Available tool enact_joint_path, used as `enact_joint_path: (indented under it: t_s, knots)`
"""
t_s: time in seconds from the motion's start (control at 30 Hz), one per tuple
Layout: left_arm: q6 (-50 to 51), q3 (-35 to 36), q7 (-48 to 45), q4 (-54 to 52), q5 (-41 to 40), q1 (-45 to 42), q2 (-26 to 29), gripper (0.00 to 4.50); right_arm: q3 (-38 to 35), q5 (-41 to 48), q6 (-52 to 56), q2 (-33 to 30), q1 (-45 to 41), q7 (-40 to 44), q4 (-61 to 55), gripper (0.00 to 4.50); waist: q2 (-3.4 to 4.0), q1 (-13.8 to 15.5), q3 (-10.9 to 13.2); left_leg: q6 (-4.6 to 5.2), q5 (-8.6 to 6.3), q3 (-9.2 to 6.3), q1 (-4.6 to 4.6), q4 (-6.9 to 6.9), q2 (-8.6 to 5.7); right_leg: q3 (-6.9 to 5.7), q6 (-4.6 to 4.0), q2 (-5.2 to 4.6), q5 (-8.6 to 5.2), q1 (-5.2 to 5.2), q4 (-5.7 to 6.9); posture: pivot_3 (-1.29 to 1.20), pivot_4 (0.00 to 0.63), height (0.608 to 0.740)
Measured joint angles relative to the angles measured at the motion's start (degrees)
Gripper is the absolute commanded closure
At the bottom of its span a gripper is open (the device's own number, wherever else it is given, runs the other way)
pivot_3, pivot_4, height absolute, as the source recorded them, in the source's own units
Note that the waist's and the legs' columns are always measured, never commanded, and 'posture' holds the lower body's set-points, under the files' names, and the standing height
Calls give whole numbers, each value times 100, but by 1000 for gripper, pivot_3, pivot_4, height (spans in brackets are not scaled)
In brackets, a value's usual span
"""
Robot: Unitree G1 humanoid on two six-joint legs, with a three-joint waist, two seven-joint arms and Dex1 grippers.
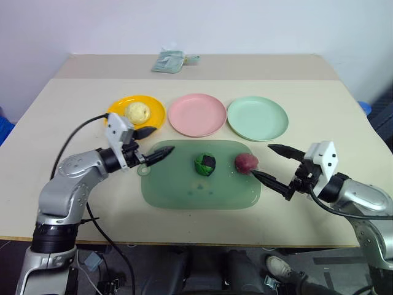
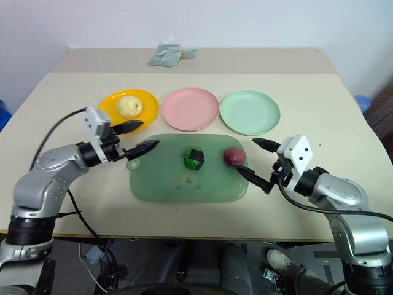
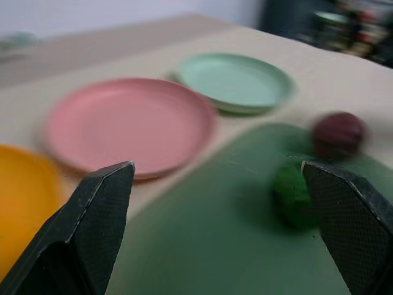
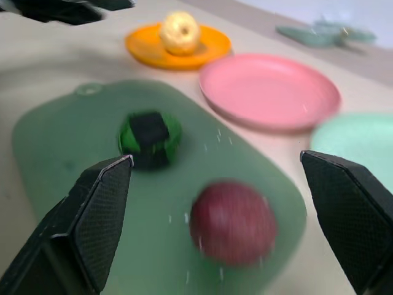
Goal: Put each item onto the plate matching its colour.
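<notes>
- Left gripper (image 1: 149,143): jaws spread wide, nothing between them; it hangs over the near edge of the orange-yellow plate (image 1: 156,106) and the corner of the dark green mat (image 1: 184,190)
- Pale yellow lump (image 1: 137,112) sits on the orange-yellow plate, just behind the left gripper's fingers, not touching them
- Right gripper (image 1: 268,161): jaws wide apart, empty; its fingers point toward the mat from the mat's right edge
- Maroon-red lump (image 1: 245,162) lies on the mat just in front of the right gripper, close beside the nearer finger's tip; cannot tell whether they touch
- Dark green lump with black patch (image 1: 205,164) rests mid-mat, between the two grippers, apart from both, about midway
- Pink plate (image 1: 196,114) bare, beyond the mat, ahead of the left gripper's fingertips in the left wrist view
- Pale mint green plate (image 1: 257,118) bare, beyond the right gripper's far finger, touching the pink plate's rim or nearly so
- Crumpled pale green cloth (image 1: 169,61) at the table's (image 1: 73,209) far edge, well apart from both grippers
</notes>
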Motion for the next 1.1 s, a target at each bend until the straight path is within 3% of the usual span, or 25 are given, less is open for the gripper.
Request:
enact_joint_path:
  t_s: [0.23,0.37,0.5,0.67,0.87,1.1]
  knots:
    - [-624,-713,-716,1394,516,-931,-416,44,-164,8,273,4,382,-551,-717,0,0,-10,0,0,0,0,0,-1,0,1,0,-1,0,-1,-1,0,150,740]
    - [-832,-790,-960,1544,542,-1020,-455,44,-63,84,596,63,323,-966,-1170,0,0,-37,0,-1,1,0,0,-2,1,1,0,0,0,-4,0,0,150,740]
    - [-917,-353,-1289,1159,282,-401,-15,44,729,-46,893,242,-412,-1366,-1271,0,0,-181,0,-3,2,0,0,-7,3,4,0,2,0,-8,0,0,150,740]
    - [-939,385,-1869,559,-253,604,580,44,1484,-244,1337,439,-1261,-1641,-899,0,2,-157,1,-3,3,-1,0,-11,3,3,-2,1,-1,-6,-3,0,150,740]
    - [-716,888,-2235,-21,-809,1332,1016,44,2052,-231,1774,619,-1878,-1496,-358,0,3,-138,2,5,-2,-2,1,-7,2,0,-1,-1,0,0,-13,0,150,740]
    - [-586,1101,-2128,-743,-994,1920,1124,44,2584,-303,1945,765,-2340,-1084,688,0,8,-178,4,3,-1,-1,1,-17,3,2,-2,0,-1,-5,-12,0,150,740]
